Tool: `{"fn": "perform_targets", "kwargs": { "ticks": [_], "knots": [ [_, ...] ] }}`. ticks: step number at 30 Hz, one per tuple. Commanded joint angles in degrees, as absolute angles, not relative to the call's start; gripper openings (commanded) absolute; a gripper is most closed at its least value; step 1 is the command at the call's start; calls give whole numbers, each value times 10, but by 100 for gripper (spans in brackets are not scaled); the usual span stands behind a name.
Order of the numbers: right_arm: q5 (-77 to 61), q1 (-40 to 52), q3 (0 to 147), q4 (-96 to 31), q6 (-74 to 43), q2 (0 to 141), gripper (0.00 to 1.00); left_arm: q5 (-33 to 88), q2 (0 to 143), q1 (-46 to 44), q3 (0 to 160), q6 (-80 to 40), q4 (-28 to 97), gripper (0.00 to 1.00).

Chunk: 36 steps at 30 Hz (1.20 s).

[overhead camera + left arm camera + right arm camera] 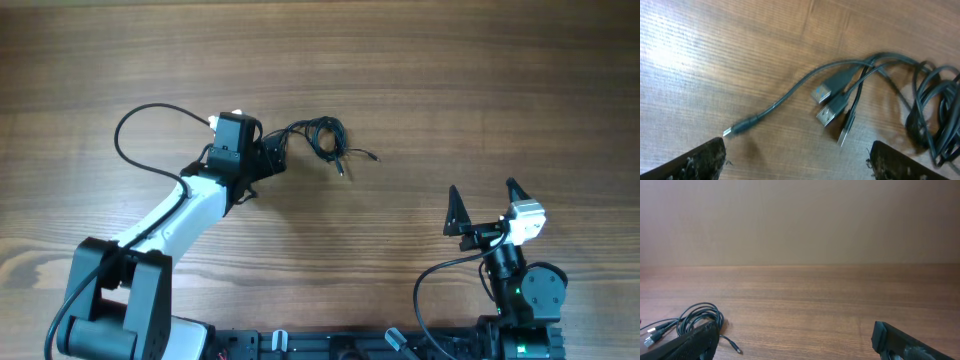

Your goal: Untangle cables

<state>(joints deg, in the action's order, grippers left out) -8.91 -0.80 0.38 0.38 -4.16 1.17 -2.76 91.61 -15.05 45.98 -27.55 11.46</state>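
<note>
The cables (322, 137) lie as a small tangled bundle of thin black cords on the wooden table, loose plug ends trailing right. My left gripper (272, 158) is open just left of the bundle. In the left wrist view the coil (932, 110) is at the right, two USB plugs (832, 102) and a thin strand with a small plug (740, 127) lie ahead of my open fingers (797, 162), nothing between them. My right gripper (487, 208) is open and empty at the front right, far from the bundle; the right wrist view shows the bundle (692, 317) at the lower left.
A thick black arm cable (150, 115) loops on the table behind my left arm. The arm bases stand along the front edge (350, 345). A plain wall (800, 220) rises behind the table's far edge.
</note>
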Motion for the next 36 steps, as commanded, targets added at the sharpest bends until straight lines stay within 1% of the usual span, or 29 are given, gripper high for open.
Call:
{"fn": "perform_targets", "kwargs": {
  "ticks": [1,4,7,8,10,11,12,13,14,16,18,25,32,35,36],
  "knots": [
    [-83,-3,3,6,-32,8,100,-51,944,-153,468,-275,82,85],
    [-83,-3,3,6,-31,8,100,-51,992,-153,468,-274,39,81],
    [-83,-3,3,6,-31,8,100,-51,1026,-153,468,-274,25,68],
    [-83,-3,3,6,-31,8,100,-50,1036,-153,468,-274,26,64],
    [-83,-4,3,6,-31,8,100,-50,1045,-153,468,-274,30,51],
    [-83,-3,3,6,-32,8,99,-50,1045,-153,468,-274,36,30],
    [-83,-3,3,6,-32,8,100,-45,1045,-153,468,-274,39,23],
    [-83,-3,3,6,-32,8,100,-43,1045,-153,468,-274,44,20],
    [-83,-3,3,6,-31,8,100,-41,1045,-153,468,-274,46,20],
    [-83,-3,3,6,-32,8,100,-39,1045,-153,468,-275,54,16],
    [-83,-3,3,6,-31,8,100,-34,1044,-153,469,-275,65,4],
    [-83,-3,3,6,-31,8,100,-3,1030,-153,469,-275,139,4],
    [-83,-3,3,6,-31,8,100,75,1029,-153,469,-275,253,4],
    [-83,-3,3,6,-32,8,100,150,1030,-153,469,-275,304,14],
    [-83,-3,3,6,-32,8,100,189,1030,-153,469,-275,318,20]
  ]
}}
